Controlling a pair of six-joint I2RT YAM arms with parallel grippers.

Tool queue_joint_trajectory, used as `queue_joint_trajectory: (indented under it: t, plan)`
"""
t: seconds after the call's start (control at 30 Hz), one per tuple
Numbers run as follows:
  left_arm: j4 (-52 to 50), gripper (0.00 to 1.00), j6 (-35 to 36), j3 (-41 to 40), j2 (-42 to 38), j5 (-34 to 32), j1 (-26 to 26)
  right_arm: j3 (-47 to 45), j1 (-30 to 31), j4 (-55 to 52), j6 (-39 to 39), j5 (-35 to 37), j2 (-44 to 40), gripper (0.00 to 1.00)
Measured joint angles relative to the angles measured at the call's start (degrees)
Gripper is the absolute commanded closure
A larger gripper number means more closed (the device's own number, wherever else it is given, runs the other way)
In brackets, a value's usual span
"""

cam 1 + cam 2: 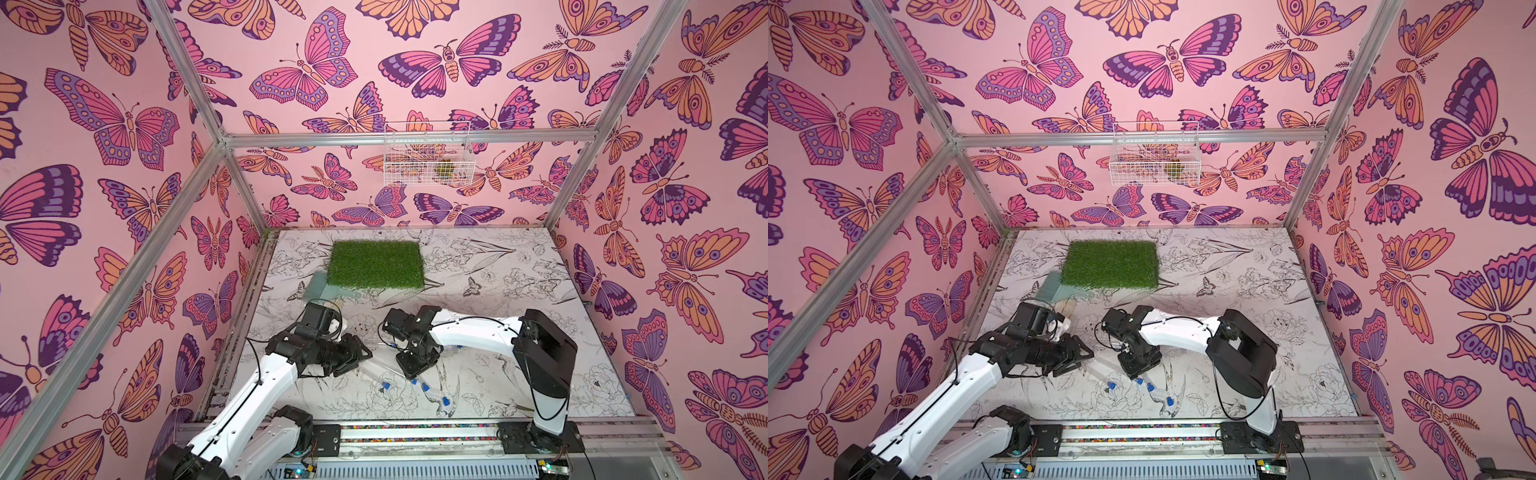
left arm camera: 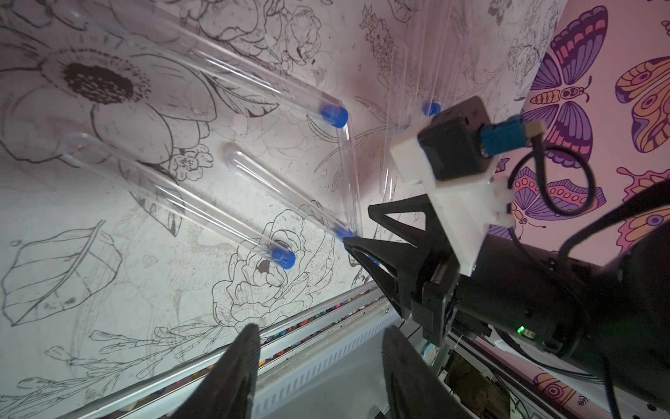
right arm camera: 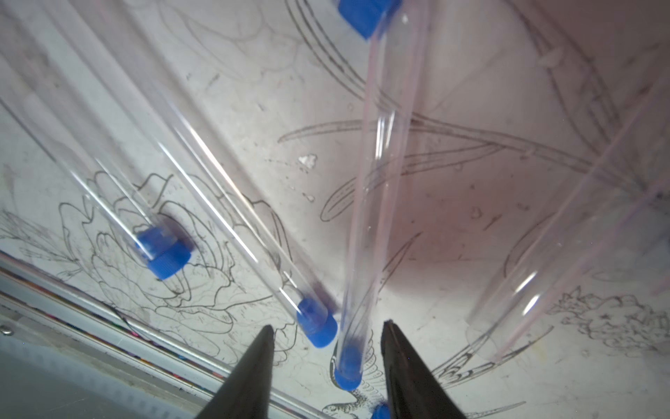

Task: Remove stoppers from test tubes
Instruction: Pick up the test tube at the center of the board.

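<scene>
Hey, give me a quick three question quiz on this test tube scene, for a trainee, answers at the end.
1. True or false: the wire basket stands on the table.
2. In the right wrist view, what lies between the right gripper's open fingers? A) a stoppered test tube B) a loose stopper C) nothing
3. Fill in: the left gripper is open and holds ____.
Key: 1 false, it hangs above it. 2 A. 3 nothing.
</scene>
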Motion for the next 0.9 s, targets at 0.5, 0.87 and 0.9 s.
queue_joint_trajectory:
  t: [0.5,0.87,0.9]
  plan:
    - [3.23,0.43,0.22,-1.97,1.66,1.36,1.73,3.28,-0.09,-2.69,0.44,6.45,3.45,0.59]
    - [3.52,0.43,0.15,-2.27,1.57,2.16,1.84,-0.22,-0.46,0.13,0.85,6.93,3.43,0.65]
    - [3.52,0.43,0.15,-2.34,1.51,2.23,1.84,-0.48,-0.46,0.44,0.87,6.95,3.28,0.65]
